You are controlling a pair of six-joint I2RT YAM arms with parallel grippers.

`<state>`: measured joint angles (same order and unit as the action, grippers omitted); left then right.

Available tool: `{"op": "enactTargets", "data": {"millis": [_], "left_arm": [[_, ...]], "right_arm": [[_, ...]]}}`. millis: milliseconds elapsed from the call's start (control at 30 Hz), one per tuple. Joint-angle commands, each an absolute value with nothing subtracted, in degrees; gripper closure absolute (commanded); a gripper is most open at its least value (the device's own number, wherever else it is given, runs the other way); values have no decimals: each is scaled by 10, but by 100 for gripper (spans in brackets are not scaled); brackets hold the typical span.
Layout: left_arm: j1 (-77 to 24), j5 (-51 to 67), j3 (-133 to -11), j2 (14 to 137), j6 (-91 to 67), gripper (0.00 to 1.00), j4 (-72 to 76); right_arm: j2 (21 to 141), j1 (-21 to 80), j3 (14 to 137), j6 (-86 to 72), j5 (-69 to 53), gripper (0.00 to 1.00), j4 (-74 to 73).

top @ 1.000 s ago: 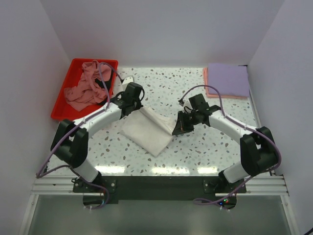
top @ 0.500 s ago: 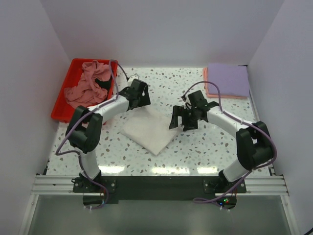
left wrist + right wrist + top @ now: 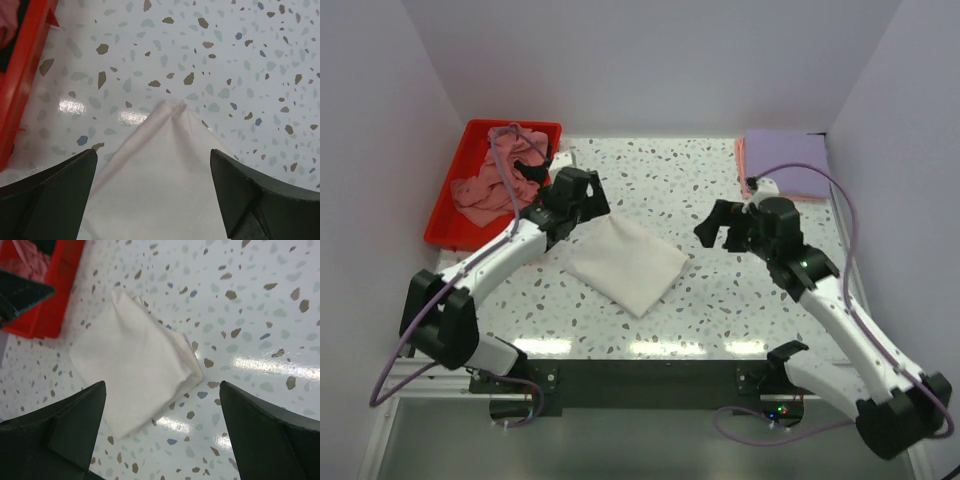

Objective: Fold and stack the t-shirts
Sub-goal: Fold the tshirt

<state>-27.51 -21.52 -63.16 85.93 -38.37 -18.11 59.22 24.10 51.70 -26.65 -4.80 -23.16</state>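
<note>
- The white t-shirt [image 3: 625, 265] lies folded into a compact, roughly square packet in the middle of the tabletop [image 3: 720, 300]. It is turned so that one corner points toward the far left.
- The left hand [image 3: 588, 205] hovers over that far-left corner. Its fingers [image 3: 47, 200] are spread wide apart, with nothing between them. In its wrist view, the small pinched pleat at the corner sits between the two fingers.
- The right hand [image 3: 718, 228] hangs just off the packet's right corner, above bare tabletop. Its fingers [image 3: 57, 432] are also wide apart and hold nothing.
- With both hands empty and clear of the cloth, the fold on this shirt looks finished. The packet probably now needs to be carried to the pile.
- That pile sits at the far right corner, well apart from the packet. A lavender t-shirt [image 3: 788, 160] lies flat on a salmon-pink t-shirt [image 3: 741, 165], with only the lower one's left and front edges showing. Keeping them there probably leaves the middle free for folding.
- The red tray [image 3: 445, 225] at the far left holds crumpled pink t-shirts [image 3: 485, 190] not yet folded, within easy reach of the left arm.
- No print, brand or writing can be read. The white packet shows only plain cloth on top, so any printed side must be folded inward or facing down.
</note>
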Motion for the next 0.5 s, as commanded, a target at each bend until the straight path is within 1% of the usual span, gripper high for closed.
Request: {"op": "enactTargets", "data": {"millis": [0, 33, 100, 167, 200, 300, 333, 433, 467], "left_arm": [[-273, -233, -583, 757, -403, 0, -161], [-273, -234, -561, 739, -409, 0, -162], [-273, -236, -543, 690, -418, 0, -190], [-273, -226, -516, 645, -437, 0, -230], [-273, -222, -486, 629, -444, 0, -240], [-273, -226, -427, 570, -471, 0, -272], [-273, -231, -418, 558, -479, 0, -283], [-273, -262, -409, 532, -498, 0, -338], [-273, -275, -410, 528, -504, 0, -349]], "right_arm": [[473, 242, 446, -336, 79, 1, -137], [453, 241, 413, -348, 81, 1, -126], [415, 241, 390, -352, 56, 1, -105], [417, 242, 392, -339, 34, 1, -125], [423, 242, 397, -338, 22, 1, -161], [468, 242, 413, -329, -13, 1, -202], [479, 243, 412, -330, -44, 1, -202], [532, 257, 384, -366, -91, 1, -154], [550, 266, 379, -382, -91, 1, -141]]}}
